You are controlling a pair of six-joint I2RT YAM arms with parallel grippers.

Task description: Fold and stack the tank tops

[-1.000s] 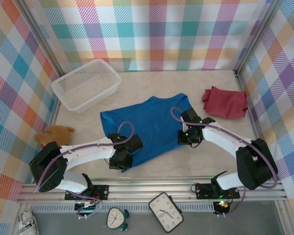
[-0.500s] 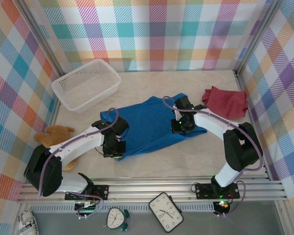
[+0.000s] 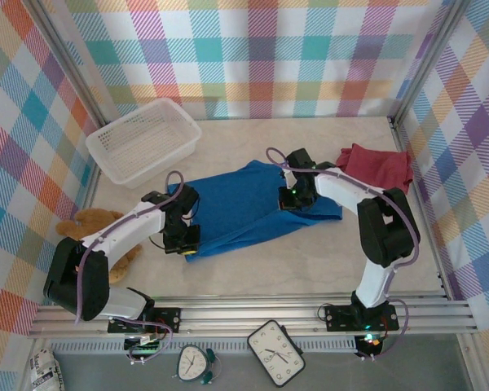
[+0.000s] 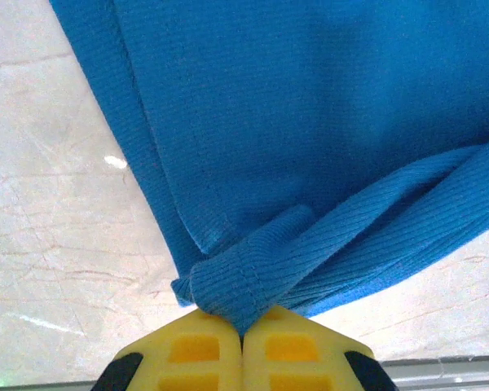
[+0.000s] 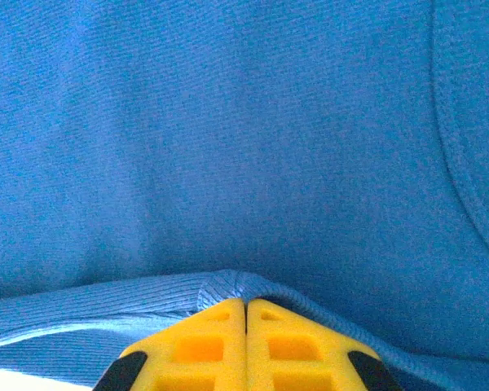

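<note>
Two pincers are clamped on the same garment. The left pincer (image 4: pixel 243 326) has its yellow fingers (image 4: pixel 197 352) pressed together on a bunched, stitched fold at the edge of the blue tank top (image 4: pixel 310 122). From above, this pincer (image 3: pixel 182 243) sits at the top's near-left corner. The right pincer (image 5: pixel 245 309) is likewise squeezed closed, nipping a raised ridge of the same blue ribbed cloth. In the overhead view it sits on the top's right part, closer to the near edge. The blue top lies in the middle of the pale desk (image 3: pixel 310 261), drawn out as a slanted band between both arms. A crumpled dark red heap of cloth (image 3: pixel 376 169) rests near the far right corner, just beyond the right arm. A white mesh basket (image 3: pixel 143 140) stands at far left. A brown teddy bear (image 3: pixel 88 220) lies by the left wall, beside the left arm.
</note>
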